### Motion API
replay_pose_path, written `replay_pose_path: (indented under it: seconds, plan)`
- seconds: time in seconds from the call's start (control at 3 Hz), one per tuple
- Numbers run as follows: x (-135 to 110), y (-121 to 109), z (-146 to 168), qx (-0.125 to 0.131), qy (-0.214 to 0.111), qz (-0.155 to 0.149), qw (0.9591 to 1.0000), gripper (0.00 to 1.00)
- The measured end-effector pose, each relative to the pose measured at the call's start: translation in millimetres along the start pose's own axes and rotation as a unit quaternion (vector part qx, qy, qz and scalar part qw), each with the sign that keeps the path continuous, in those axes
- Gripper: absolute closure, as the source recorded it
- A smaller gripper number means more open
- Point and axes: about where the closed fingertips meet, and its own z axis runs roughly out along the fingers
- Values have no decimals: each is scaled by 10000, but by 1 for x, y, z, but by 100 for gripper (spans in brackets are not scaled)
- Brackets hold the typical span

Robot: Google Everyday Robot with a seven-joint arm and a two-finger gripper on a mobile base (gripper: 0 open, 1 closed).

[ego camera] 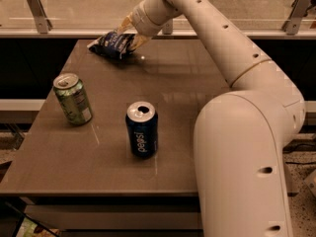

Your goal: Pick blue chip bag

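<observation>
The blue chip bag (pixel 109 44), dark navy with white lettering, lies at the far left of the table (pixel 197 83). My gripper (pixel 131 32) reaches down from the arm (pixel 207 23) onto the bag's right end. One pale finger (pixel 123 22) is behind the bag and the other finger (pixel 140 41) is in front of it, still closing on the crumpled end. The bag still touches the tabletop.
An upright blue Pepsi can (pixel 142 130) stands in the middle near the front. A green can (pixel 73 98) stands at the left. A railing with metal brackets (pixel 37 4) runs behind the table. My white arm base (pixel 247 172) fills the right foreground.
</observation>
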Motion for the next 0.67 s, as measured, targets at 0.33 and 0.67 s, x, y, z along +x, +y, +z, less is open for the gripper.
replay_pose_path:
  seconds: [0.33, 0.67]
  plan:
    - [-1, 1, 4, -20, -23, 0, 10000, 81]
    - [-3, 2, 9, -44, -51, 0, 10000, 100]
